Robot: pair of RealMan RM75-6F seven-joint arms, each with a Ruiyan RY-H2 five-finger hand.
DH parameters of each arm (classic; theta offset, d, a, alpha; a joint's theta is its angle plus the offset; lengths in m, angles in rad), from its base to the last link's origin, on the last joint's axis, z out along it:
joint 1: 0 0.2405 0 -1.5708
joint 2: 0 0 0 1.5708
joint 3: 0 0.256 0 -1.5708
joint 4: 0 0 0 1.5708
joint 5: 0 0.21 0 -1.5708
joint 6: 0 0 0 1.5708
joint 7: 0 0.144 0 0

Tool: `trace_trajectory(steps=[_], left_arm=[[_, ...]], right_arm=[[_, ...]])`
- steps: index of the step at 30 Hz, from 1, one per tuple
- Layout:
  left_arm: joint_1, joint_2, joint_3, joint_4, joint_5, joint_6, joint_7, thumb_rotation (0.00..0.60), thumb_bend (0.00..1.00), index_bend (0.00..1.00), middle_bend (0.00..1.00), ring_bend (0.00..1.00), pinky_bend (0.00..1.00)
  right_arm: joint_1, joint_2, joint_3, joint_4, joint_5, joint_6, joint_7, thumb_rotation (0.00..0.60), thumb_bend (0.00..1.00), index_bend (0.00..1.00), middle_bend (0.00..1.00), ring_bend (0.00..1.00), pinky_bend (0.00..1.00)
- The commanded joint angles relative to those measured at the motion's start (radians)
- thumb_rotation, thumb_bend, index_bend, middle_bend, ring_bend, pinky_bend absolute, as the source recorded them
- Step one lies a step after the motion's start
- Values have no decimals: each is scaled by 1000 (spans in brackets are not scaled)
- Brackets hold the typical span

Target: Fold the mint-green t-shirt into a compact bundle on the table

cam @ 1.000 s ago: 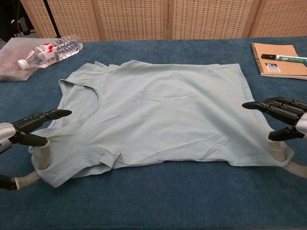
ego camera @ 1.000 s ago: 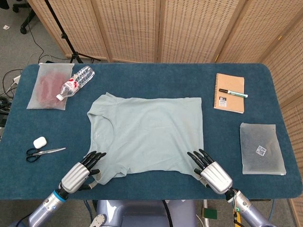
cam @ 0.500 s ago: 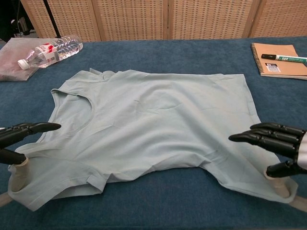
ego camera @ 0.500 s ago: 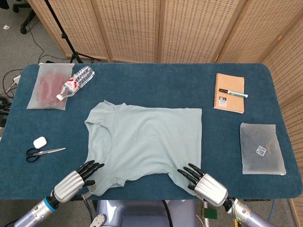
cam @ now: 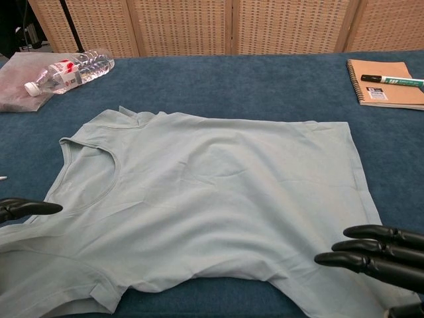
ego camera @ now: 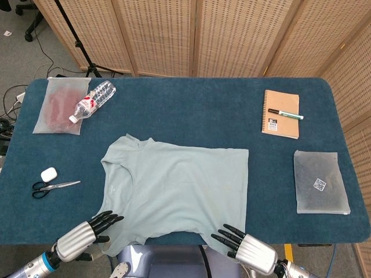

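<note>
The tabletop (ego camera: 191,104) was covered in dark blue felt-like cloth, with woven-cane folding screens (ego camera: 232,35) standing behind it and grey carpet and cables off its left end. Taking the mint-green t-shirt (ego camera: 174,191) as the landmark: far to its upper left lay a frosted bag (ego camera: 55,107) with a plastic bottle (ego camera: 93,99) partly on it. To its left sat a small white case (ego camera: 48,173) above a pair of scissors (ego camera: 52,186). The shirt itself lay spread at the near middle, neckline to the left, its near edge drawn over the tabletop's front edge. The left hand (ego camera: 81,236) pinched the shirt's near left corner, fingers extended over it. The right hand (ego camera: 246,248) was at the near right corner, fingers spread; its grip I cannot tell. Upper right lay a notebook (ego camera: 280,113) bearing a marker (ego camera: 285,113), and right, a flat frosted packet (ego camera: 320,182).
</note>
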Motion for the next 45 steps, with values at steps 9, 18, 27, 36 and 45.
trace_trajectory(steps=[9,18,27,36,45], left_arm=[[7,14,-43,-24,-33,49,-42,600,559,756,0,0,0],[-43,125,-135,-251,-166,-41,-19,600,566,756,0,0,0],[-118,231,-287,-490,-390,-236,147,600,570,761,0,0,0],[-192,230,-411,-540,-579,-411,234,600,588,761,0,0,0],[-240,200,-483,-488,-700,-527,254,600,598,761,0,0,0]], right_arm=[[-4,21,36,-10,46,23,35,600,517,665,0,0,23],[17,79,130,-46,179,46,164,600,517,669,0,0,23],[84,123,276,-112,382,-44,291,600,517,672,0,0,23],[149,77,363,-56,541,-211,311,600,517,672,0,0,23],[201,5,412,78,633,-329,363,600,517,672,0,0,23]])
